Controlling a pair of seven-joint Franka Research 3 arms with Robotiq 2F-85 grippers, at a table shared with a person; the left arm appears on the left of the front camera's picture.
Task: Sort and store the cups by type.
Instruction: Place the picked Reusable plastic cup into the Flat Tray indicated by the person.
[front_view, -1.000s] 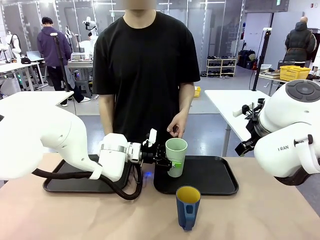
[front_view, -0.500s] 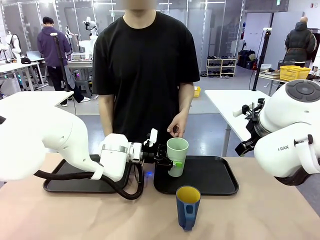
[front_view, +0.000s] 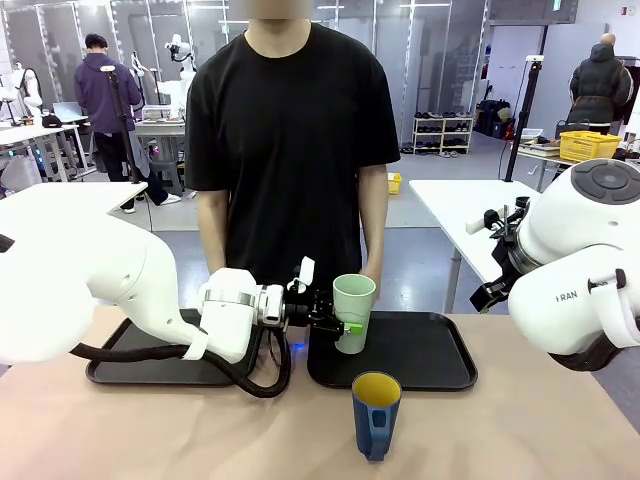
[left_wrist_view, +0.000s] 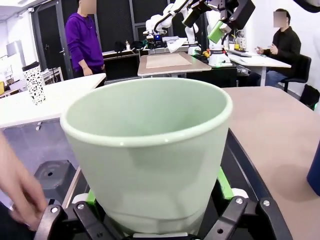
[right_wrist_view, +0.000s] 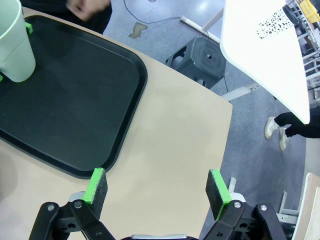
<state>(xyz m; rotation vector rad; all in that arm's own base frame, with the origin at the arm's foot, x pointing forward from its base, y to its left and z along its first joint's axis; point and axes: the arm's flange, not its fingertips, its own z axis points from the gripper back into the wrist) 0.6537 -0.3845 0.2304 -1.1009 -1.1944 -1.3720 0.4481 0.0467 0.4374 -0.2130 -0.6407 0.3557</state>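
Left claw (front_view: 338, 322) clamped on the mint tumbler (front_view: 353, 312), which stands upright over the left end of the right-hand tray (front_view: 430, 352). Resting or just clear of it: cannot tell. Over the last second the person's hand (left_wrist_view: 17, 187) sank from beside the rim and the tumbler barely shifted. Judged: the tumbler is the robot's, set-down pending. Right claw (right_wrist_view: 157, 187) apart, empty. Blue mug (front_view: 376, 415) on the tabletop (front_view: 520, 430), near the tray, untouched.

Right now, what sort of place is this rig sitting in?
Probably an open-plan lab or workshop hall, not a home or shop: several white worktables, glass partition walls behind the person, a yellow crate, a storage rack and a bare grey floor.
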